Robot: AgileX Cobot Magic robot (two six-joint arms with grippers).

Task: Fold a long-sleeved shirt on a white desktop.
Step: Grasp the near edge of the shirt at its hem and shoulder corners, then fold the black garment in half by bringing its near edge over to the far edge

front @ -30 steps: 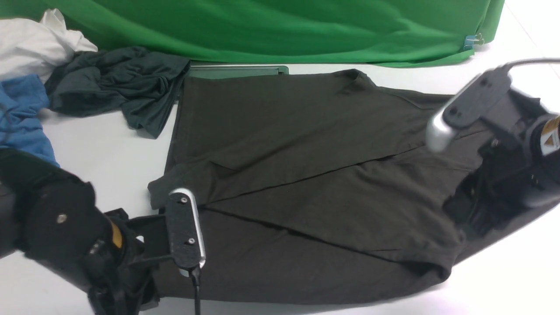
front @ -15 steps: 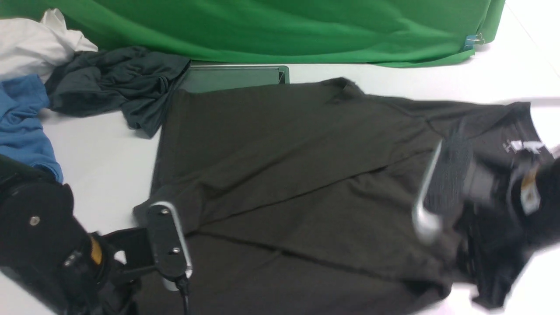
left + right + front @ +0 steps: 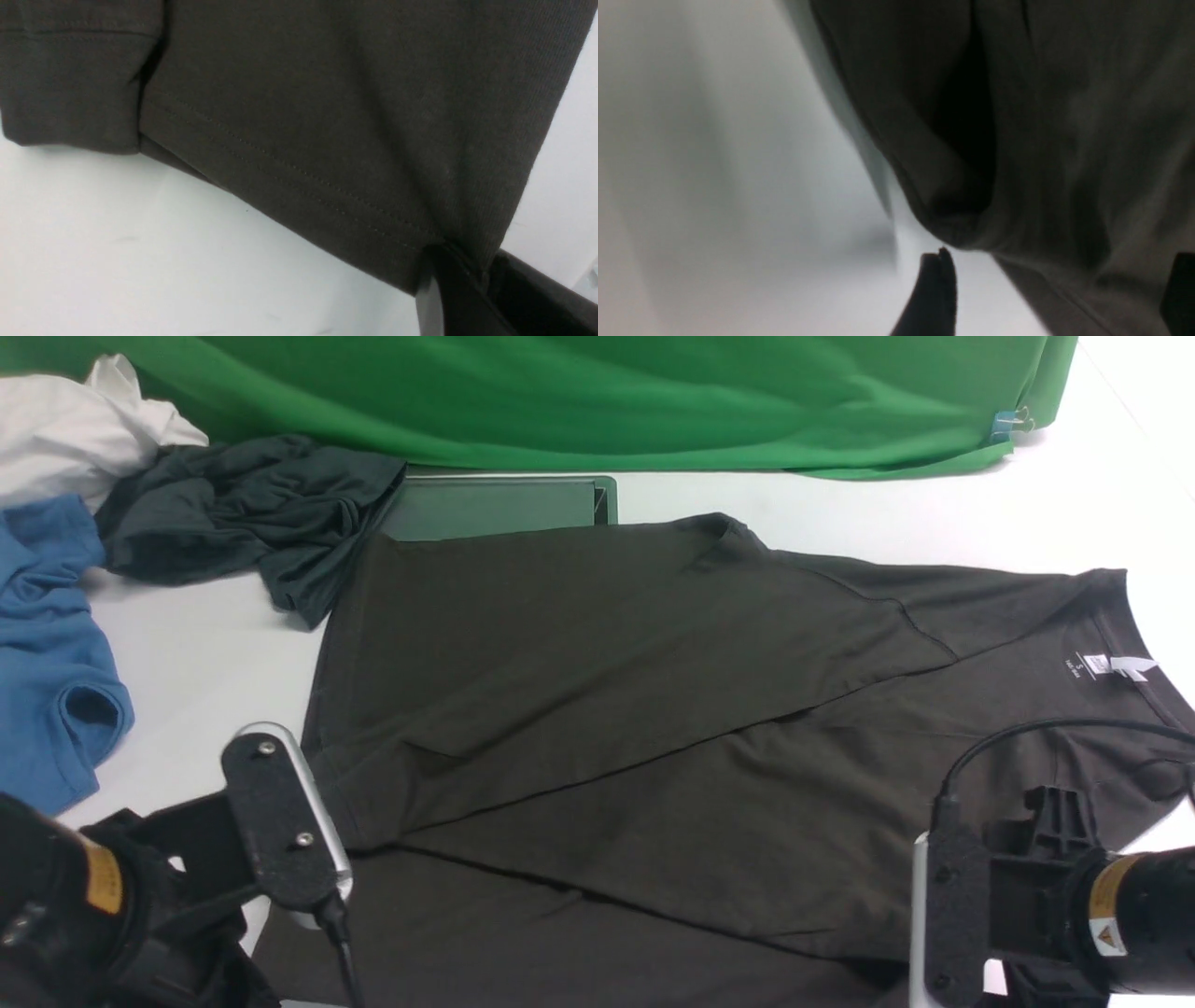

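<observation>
A white counter point(image 3: 840, 513) spans the view, with a green backdrop point(image 3: 607, 401) draped along its far edge. The long-sleeved shirt point(image 3: 653, 709) lies spread over the counter's middle, collar toward the right edge. A slate-grey garment point(image 3: 243, 513) and a blue shirt point(image 3: 47, 644) crowd the far left corner. The left end effector point(image 3: 476, 275) is clenched on the shirt's hem. The right end effector point(image 3: 1059, 261) is released.
</observation>
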